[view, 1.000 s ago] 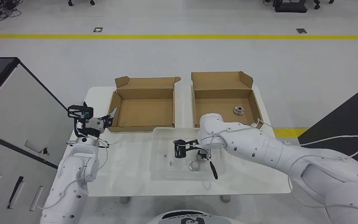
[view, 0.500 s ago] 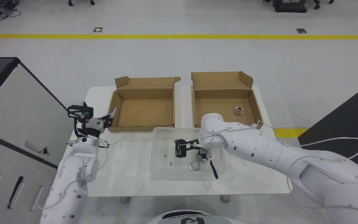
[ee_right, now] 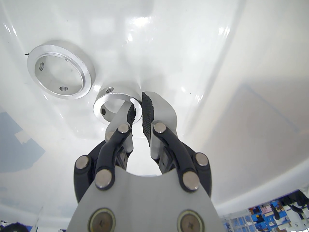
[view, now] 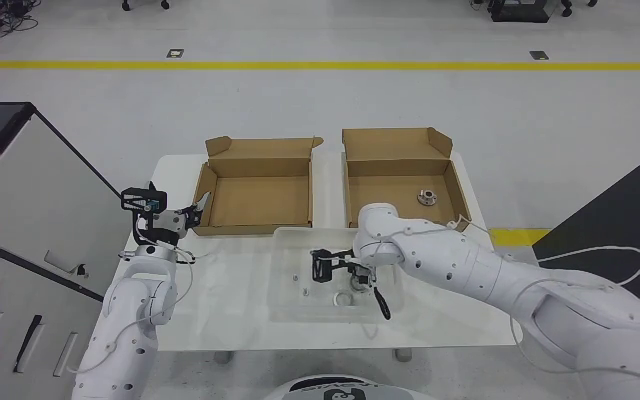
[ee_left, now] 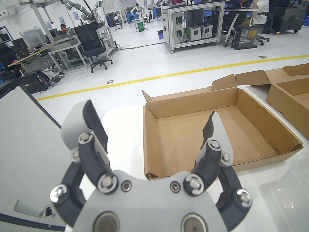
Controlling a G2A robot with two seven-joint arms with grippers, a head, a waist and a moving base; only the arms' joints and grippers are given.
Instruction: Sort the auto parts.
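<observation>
In the clear plastic tray (ee_right: 169,25) our right gripper (ee_right: 138,107) pinches a small silver metal ring (ee_right: 98,107) by its rim, beside a larger silver ring (ee_right: 88,69); our left gripper (ee_left: 150,120) gapes empty.

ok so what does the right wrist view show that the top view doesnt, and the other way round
Right wrist view: two metal rings up close. A larger ring lies flat, and beside it a smaller ring has its wall pinched by the fingers of the right gripper, one finger inside the bore.
Top view: the left box, bare inside, the right box holding a small metal part, and the left gripper open beside the left box.
Both: the white tray with the right gripper down in it.
</observation>
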